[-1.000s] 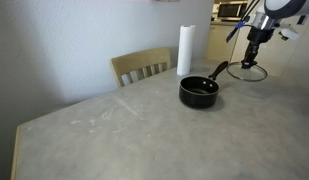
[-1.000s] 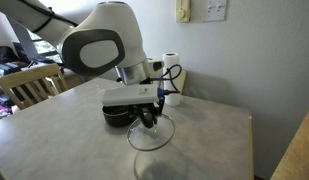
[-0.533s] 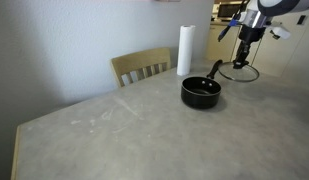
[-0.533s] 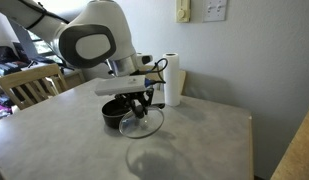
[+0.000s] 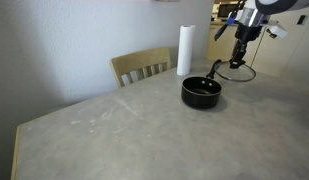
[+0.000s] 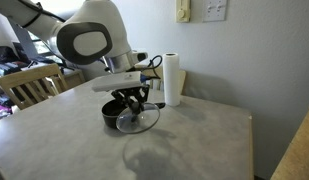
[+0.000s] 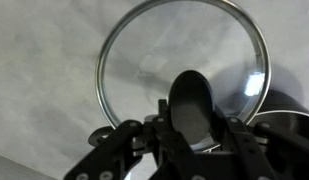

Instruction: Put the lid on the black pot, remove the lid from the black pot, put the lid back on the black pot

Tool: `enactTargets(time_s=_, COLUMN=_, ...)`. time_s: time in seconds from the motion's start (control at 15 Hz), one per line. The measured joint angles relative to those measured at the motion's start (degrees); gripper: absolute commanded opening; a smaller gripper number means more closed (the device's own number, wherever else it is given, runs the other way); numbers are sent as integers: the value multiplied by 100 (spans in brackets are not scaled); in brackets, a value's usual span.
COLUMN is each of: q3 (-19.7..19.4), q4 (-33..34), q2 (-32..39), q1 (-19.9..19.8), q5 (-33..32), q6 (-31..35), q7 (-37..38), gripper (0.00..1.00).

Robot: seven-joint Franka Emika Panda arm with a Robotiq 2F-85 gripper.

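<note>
My gripper (image 5: 239, 52) is shut on the black knob of the clear glass lid (image 5: 237, 72) and holds it above the table, tilted. In an exterior view the lid (image 6: 139, 119) hangs beside and partly over the black pot (image 6: 114, 113). In an exterior view the black pot (image 5: 200, 92) sits on the table with its long handle (image 5: 217, 70) angled up toward the lid. In the wrist view the lid's metal rim (image 7: 119, 45) rings the knob (image 7: 199, 105) between my fingers (image 7: 197, 128), and the pot's edge (image 7: 290, 110) shows at the right.
A white paper-towel roll (image 5: 185, 50) stands behind the pot; it also shows in an exterior view (image 6: 172, 79). A wooden chair (image 5: 140, 68) stands at the table's far edge. The grey table (image 5: 114, 130) is open in front of the pot.
My gripper has carried the lid toward the pot. The pot has shifted and turned slightly.
</note>
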Motion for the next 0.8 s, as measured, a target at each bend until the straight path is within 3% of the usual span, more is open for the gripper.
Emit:
enactTargets(time_s=0.47, q3=514, q4=127, q2=39, q1=75, q5=602, q6=-89, q7=123, gripper=14)
enactTargets(time_s=0.8, q3=663, q4=408, q2=231, q1=464, q5=644, q6=-89, q7=998, gripper=14)
